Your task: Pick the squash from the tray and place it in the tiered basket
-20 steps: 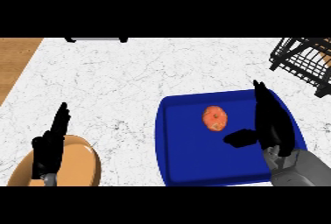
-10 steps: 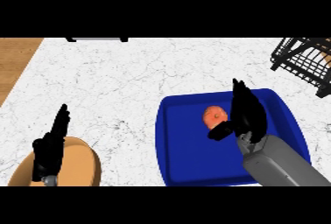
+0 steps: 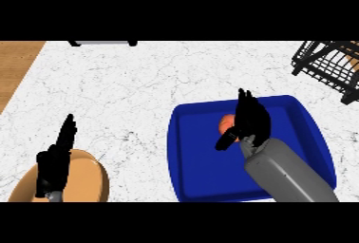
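Note:
An orange squash [image 3: 227, 122] lies in the blue tray [image 3: 196, 156], toward its upper middle, mostly hidden by my right hand [image 3: 250, 122]. That hand hangs right over the squash with fingers straight and pointing away and the thumb [image 3: 226, 140] spread to the left; whether it touches the squash is hidden. The black wire tiered basket [image 3: 329, 64] stands at the far right edge. My left hand [image 3: 54, 161] rests open at the lower left, fingers up, over a tan plate.
A tan round plate [image 3: 84, 182] sits at the lower left under the left hand. A wooden strip [image 3: 15, 66] borders the white marble counter on the left. A dark object's feet [image 3: 101, 43] show at the top edge.
My right hand has moved left across the tray and now covers most of the squash. The left hand has stayed put.

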Available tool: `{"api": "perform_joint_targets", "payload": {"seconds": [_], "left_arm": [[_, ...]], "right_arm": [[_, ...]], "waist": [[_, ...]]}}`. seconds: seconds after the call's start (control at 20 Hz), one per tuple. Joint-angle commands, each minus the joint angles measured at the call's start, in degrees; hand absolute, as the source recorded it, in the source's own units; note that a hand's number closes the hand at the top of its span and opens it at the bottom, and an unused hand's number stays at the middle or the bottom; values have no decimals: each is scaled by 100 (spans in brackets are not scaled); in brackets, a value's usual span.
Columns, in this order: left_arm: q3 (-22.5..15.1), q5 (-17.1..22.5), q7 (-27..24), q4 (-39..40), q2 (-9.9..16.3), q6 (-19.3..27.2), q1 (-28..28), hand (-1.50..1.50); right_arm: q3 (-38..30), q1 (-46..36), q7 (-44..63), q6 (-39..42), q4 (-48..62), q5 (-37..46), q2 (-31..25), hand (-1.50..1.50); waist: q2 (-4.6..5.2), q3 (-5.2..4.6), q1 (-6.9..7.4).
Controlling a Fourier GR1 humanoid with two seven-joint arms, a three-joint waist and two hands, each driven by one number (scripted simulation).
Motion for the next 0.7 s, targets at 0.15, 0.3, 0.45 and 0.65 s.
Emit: {"api": "perform_joint_targets", "payload": {"seconds": [0.15,0.3,0.45,0.65], "left_arm": [[-263,123,99,312,-416,-141,32,0],[-416,-1,-80,437,-537,-128,181,0],[-379,45,189,233,-459,-193,146,0],[-262,114,-58,317,-493,-229,226,0]], "right_arm": [[-391,-518,1282,765,408,-166,413,-150],[-420,-210,775,713,636,-181,322,-150],[-467,-283,759,660,922,-58,516,-150],[-529,-277,861,868,984,-49,661,-150]], "waist": [[53,-121,-46],[62,-116,-84],[64,-111,-33],[52,-116,-43]]}}
